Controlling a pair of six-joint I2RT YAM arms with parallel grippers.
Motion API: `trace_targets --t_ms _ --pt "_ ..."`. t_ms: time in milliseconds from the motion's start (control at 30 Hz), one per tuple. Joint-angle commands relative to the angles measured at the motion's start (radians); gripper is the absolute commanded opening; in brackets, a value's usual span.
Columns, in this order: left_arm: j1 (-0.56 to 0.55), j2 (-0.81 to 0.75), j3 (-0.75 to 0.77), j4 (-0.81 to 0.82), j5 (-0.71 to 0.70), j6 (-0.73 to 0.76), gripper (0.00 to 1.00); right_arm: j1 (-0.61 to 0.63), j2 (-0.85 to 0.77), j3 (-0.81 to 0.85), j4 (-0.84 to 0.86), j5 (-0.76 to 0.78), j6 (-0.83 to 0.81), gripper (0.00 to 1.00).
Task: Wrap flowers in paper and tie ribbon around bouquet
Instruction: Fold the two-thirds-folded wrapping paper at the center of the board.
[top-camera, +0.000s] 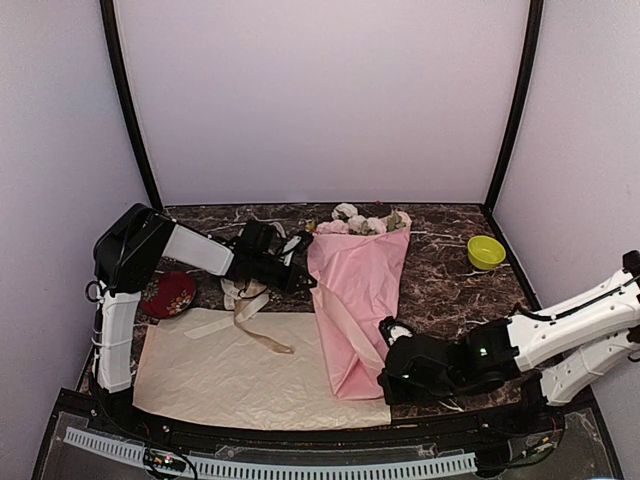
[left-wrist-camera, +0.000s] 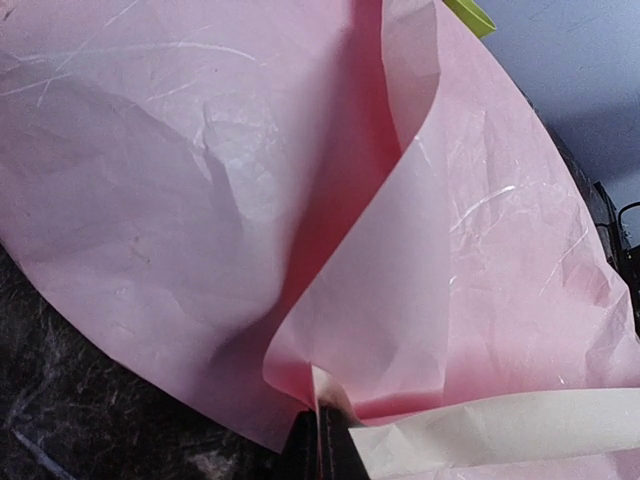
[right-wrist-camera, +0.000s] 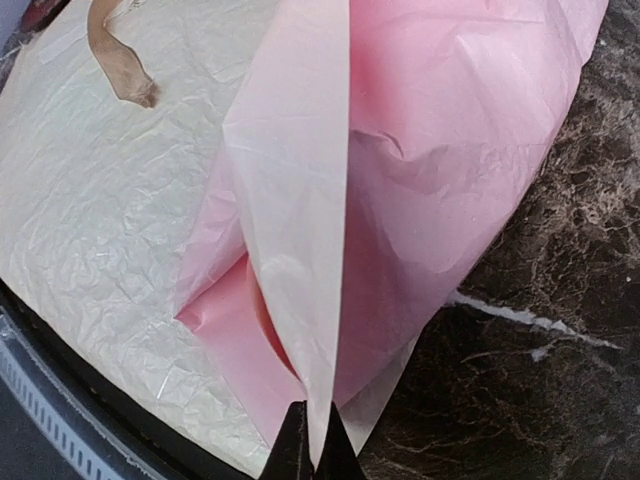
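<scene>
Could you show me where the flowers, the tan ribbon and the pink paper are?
flowers (top-camera: 360, 222), top view, on the rose heads at the wrap's far end.
ribbon (right-wrist-camera: 100, 35), right wrist view, on the tan strip above its curled end.
paper (top-camera: 362, 280), top view, on the wrap's wide upper part.

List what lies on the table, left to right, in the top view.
Red dish → ribbon → bouquet → green bowl.

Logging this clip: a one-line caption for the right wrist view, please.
Right gripper pinching a raised fold of the paper, cream sheet and ribbon beyond.
</scene>
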Motion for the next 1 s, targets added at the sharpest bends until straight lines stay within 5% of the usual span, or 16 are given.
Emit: trace_targets --t_ms 0,200,300,533,700,867,967 --pt "0.006 0.007 0.036 -0.031 -0.034 0.019 0.0 0.102 0.174 0.177 -0.312 0.176 0.047 0.0" --pt "0.009 0.017 0.062 -0.059 -0.053 0.035 0.0 0.197 0.476 0.441 -0.585 0.234 -0.009 0.0" --pt "0.011 0.023 0.063 -0.059 -0.053 0.038 0.0 0.197 0.47 0.429 -0.56 0.207 -0.054 0.01" --pt "0.014 0.027 0.063 -0.056 -0.049 0.042 0.0 0.198 0.248 0.318 -0.157 -0.041 -0.32 0.41" --pt "0.014 0.028 0.056 -0.045 -0.041 0.038 0.0 0.17 0.156 0.327 -0.131 -0.135 -0.396 0.59" --pt "0.015 0.03 0.056 -0.05 -0.042 0.043 0.0 -0.027 0.021 0.222 -0.047 -0.262 -0.372 0.53" --pt "0.015 0.029 0.058 -0.056 -0.042 0.044 0.0 -0.18 -0.024 0.168 -0.015 -0.272 -0.3 0.32"
